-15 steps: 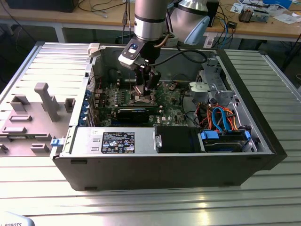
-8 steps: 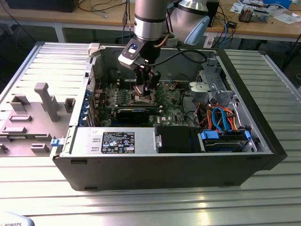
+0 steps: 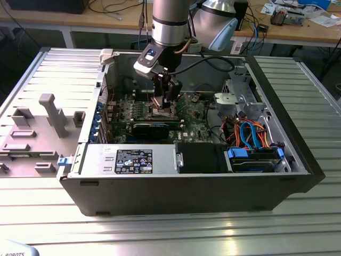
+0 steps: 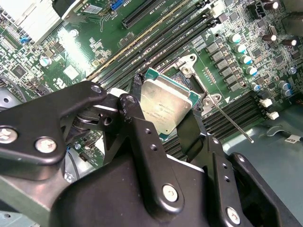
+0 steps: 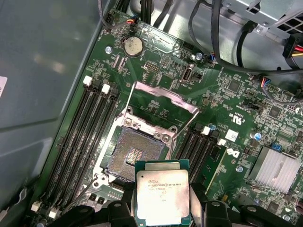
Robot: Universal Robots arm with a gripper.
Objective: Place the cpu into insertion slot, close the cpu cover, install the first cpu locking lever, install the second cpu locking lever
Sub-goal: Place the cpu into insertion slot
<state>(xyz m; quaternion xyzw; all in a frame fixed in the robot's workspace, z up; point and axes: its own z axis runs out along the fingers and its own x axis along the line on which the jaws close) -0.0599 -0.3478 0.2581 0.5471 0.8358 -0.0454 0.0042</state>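
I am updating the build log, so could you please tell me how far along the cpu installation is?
Done: nothing seated yet; the insertion slot lies bare and the cpu cover stands open. In hand: the pincer is shut on the cpu, held above the board. Left: seating the cpu, closing the cover, and both levers; one locking lever juts free in the second wrist view.

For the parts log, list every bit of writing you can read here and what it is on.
Chip, held in the gripper: printed lines on its metal top, too small to read surely.
Label on the grey box: print too small to read.
Green board: white markings, too small to read.
Nothing can be quoted with confidence.
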